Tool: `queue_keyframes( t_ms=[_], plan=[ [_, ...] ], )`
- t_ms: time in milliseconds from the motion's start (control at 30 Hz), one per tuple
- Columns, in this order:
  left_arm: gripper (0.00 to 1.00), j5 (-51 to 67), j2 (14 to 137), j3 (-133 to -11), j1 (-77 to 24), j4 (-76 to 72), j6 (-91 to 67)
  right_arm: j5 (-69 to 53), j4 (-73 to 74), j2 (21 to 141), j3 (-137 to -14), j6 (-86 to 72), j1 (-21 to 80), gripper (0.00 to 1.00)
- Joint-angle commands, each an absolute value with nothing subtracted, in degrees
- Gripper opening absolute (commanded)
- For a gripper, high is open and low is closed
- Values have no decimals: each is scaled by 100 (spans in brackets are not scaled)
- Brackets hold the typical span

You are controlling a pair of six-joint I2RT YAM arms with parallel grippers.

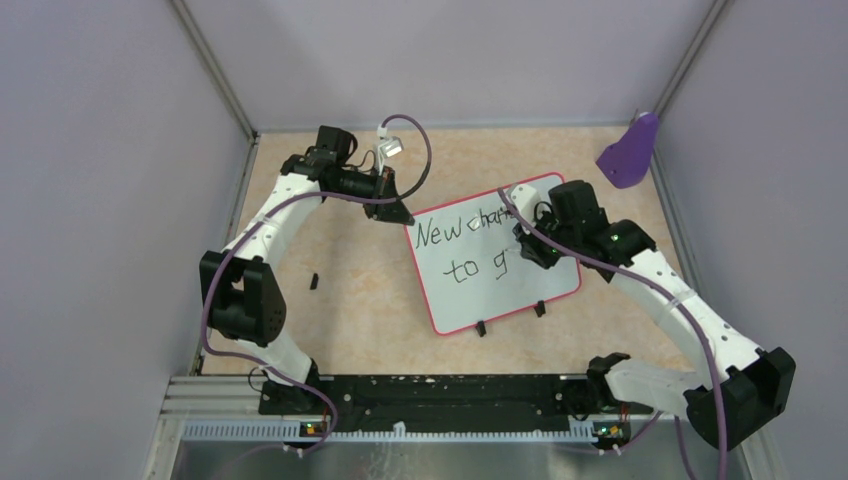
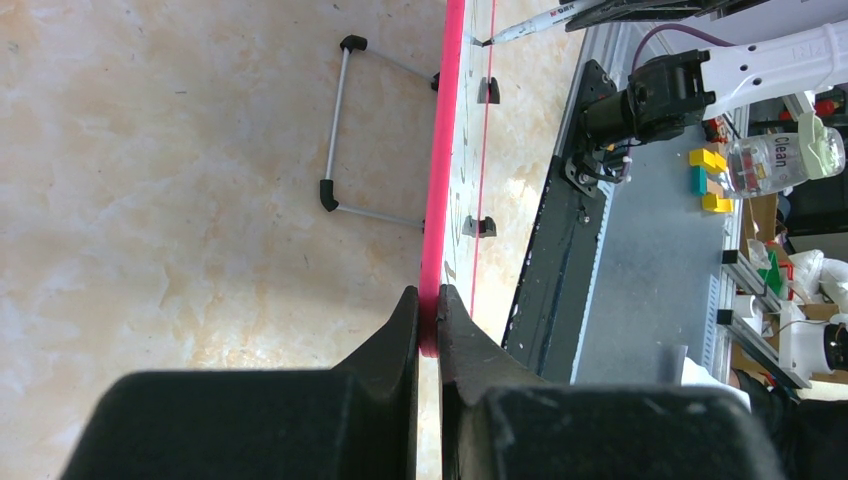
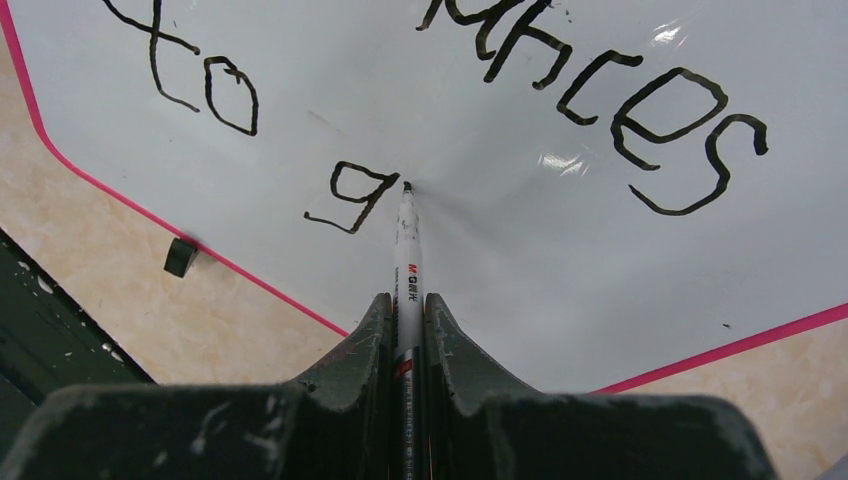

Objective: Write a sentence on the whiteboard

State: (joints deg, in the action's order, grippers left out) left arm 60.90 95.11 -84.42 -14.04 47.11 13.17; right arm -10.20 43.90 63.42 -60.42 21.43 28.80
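Note:
The whiteboard (image 1: pixel 500 292), white with a pink rim, lies tilted in the middle of the table. The sentence (image 1: pixel 458 232) reads "New cha…" on the top line and "to g" below; my right arm covers the rest. The right wrist view shows "to g" (image 3: pixel 350 195) and "…ances". My left gripper (image 1: pixel 398 212) is shut on the board's far left corner, with the pink rim (image 2: pixel 445 150) pinched between its fingers (image 2: pixel 429 300). My right gripper (image 3: pixel 407 305) is shut on a white marker (image 3: pixel 406 250). The marker's black tip touches the board just right of the "g".
A purple object (image 1: pixel 632 150) sits at the back right corner. A small black piece (image 1: pixel 314 281) lies on the table left of the board. Two black clip feet (image 1: pixel 481 328) stand on the board's near edge. A wire stand (image 2: pixel 340 130) shows behind the board. Walls close in on three sides.

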Motion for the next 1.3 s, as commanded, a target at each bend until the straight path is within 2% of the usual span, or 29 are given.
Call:
queue_keyframes(
  t_ms=[0, 567, 1267],
  plan=[
    [0, 5937, 9616, -8410, -1546, 4864, 1423, -895, 4117, 6313, -6023, 2177, 2848, 0],
    [0, 5947, 9632, -8403, -1547, 4860, 1415, -885, 4399, 6043, -5559, 2249, 2848, 0],
    [0, 5913, 9602, -8386, -1546, 4874, 1424, -767, 4057, 6311, -6102, 2045, 2816, 0]
  ],
)
